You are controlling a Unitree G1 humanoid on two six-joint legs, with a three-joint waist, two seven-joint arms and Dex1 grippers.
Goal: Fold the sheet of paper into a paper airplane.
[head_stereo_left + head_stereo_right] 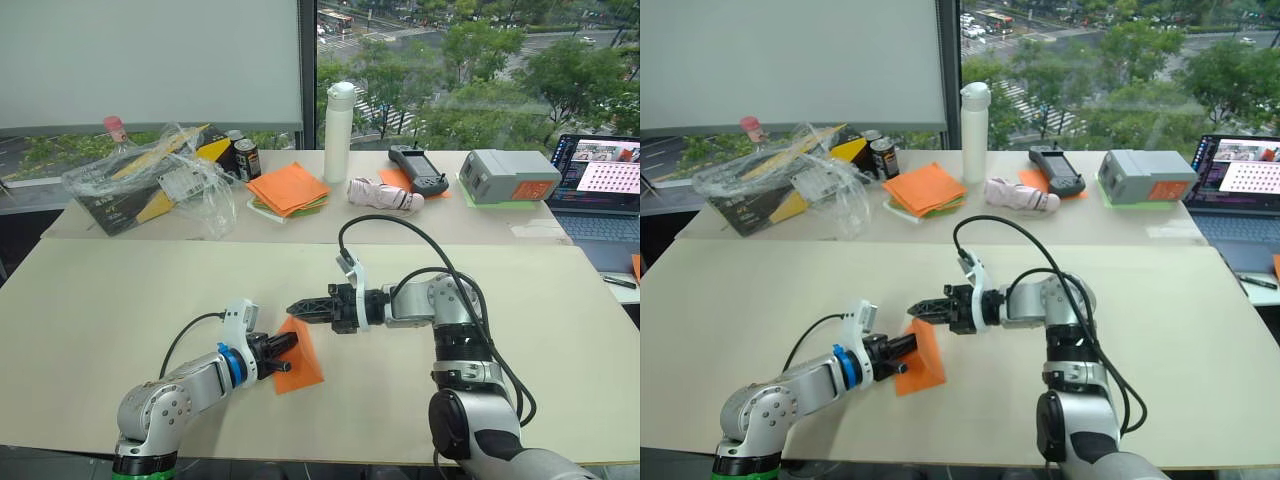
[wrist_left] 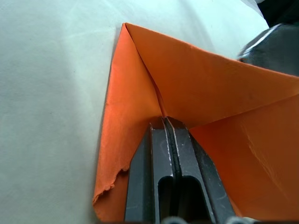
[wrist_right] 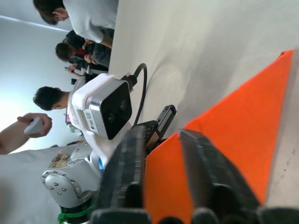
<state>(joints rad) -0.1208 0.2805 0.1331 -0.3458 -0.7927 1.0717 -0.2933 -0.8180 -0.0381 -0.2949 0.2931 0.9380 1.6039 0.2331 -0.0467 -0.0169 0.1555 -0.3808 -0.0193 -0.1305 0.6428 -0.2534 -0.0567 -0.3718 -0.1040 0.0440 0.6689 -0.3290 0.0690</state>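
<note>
Two pincers are working one folded orange sheet of paper (image 1: 298,358) on the near table (image 1: 120,300).

The left pincer (image 1: 286,346) is pinching the sheet's raised fold, its fingers (image 2: 164,154) pressed together on the crease. The right pincer (image 1: 300,309) is hovering just above the sheet's far edge, jaws parted slightly with the orange paper showing between them. The sheet is lying partly lifted near the table's front middle. Well behind, on the far table, a stack of orange and green sheets (image 1: 288,188) is sitting beside a white bottle (image 1: 339,130).
</note>
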